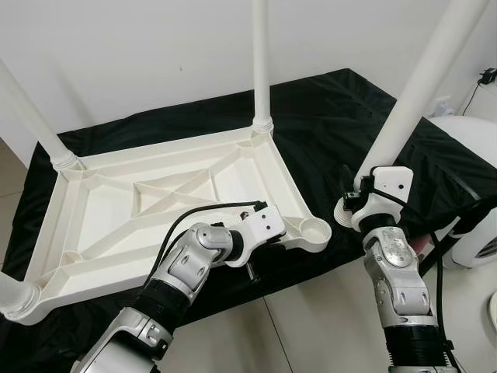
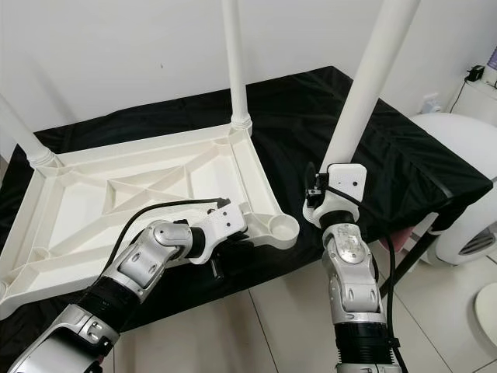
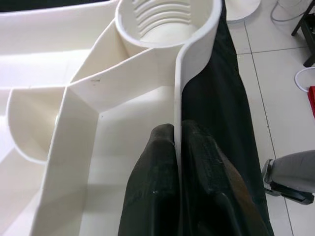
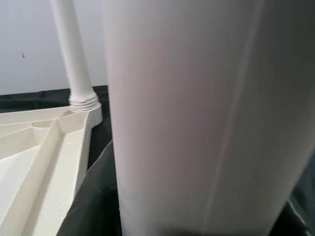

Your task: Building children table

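**Both tools on white table parts**

Lower left: left tool clamped narrow on the side wall of the upturned tabletop, just short of the empty threaded corner socket. Lower right: right tool at the base of the loose leg, fingers partly hidden, holding it. Leg top cut off at upper right. Tabletop flat on black-covered counter; three legs already in corners.

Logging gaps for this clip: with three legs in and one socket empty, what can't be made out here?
- Right pincer's fingers: partly hidden in the eye views behind the wrist housing and the loose leg; that leg partly blocks the right wrist view.
- Tops of all legs: cut off by the frame edges.
- Near-left leg: mostly cut off by the left edge.
- Left pincer, shut on the tabletop rim: grip depth unclear.
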Motion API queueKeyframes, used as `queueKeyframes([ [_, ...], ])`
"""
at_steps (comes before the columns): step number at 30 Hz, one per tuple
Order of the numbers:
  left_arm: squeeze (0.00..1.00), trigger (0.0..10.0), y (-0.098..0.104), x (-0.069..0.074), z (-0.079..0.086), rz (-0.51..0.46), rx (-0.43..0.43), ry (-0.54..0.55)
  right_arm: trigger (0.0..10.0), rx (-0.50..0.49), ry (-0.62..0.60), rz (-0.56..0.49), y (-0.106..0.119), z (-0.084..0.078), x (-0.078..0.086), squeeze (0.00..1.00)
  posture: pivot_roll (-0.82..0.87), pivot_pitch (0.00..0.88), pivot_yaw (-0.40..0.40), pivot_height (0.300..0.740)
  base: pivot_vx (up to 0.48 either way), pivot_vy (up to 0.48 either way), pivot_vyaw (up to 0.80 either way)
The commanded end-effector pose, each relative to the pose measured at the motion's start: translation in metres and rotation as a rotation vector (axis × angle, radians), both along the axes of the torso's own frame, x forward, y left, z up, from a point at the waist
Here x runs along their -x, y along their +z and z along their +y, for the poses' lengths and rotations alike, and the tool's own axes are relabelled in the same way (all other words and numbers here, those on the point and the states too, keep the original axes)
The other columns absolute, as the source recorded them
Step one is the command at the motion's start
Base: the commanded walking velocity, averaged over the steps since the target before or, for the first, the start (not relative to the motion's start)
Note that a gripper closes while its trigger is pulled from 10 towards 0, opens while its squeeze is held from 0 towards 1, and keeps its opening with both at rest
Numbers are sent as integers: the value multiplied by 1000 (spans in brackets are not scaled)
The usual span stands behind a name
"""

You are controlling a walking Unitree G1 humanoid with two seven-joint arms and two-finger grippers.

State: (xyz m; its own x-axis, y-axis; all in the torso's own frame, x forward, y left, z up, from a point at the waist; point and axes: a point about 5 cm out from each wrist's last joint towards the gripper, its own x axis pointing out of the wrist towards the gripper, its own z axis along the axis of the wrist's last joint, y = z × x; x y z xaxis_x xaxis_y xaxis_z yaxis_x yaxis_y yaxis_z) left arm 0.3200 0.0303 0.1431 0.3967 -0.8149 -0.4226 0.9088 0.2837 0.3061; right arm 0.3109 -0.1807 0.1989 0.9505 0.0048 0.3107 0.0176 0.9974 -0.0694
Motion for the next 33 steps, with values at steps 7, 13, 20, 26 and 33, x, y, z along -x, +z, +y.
queueKeyframes([
  [7, 0, 10000, -12, -2, 13, 7, -52, 36, 10000, 9, 52, -25, 7, 7, -2, 0, -128, 70, 99, 740, 0, 0, 0],
  [13, 0, 10000, -14, 0, 15, 4, -68, 16, 10000, 5, 125, -56, 16, 14, -5, 0, -131, 65, 95, 740, 0, 0, 0],
  [20, 0, 10000, -14, 1, 14, -1, -69, 4, 10000, -45, 207, -66, 23, 24, -10, 0, -125, 61, 90, 740, 0, 0, 0],
  [26, 0, 10000, -14, 1, 14, -5, -69, 3, 10000, -70, 281, -23, 20, 34, -13, 0, -121, 59, 85, 740, 0, 0, 0],
  [33, 0, 10000, -14, 1, 14, -12, -69, 7, 10000, -31, 408, 79, 6, 54, -10, 0, -119, 56, 77, 740, 0, 0, 0],
])
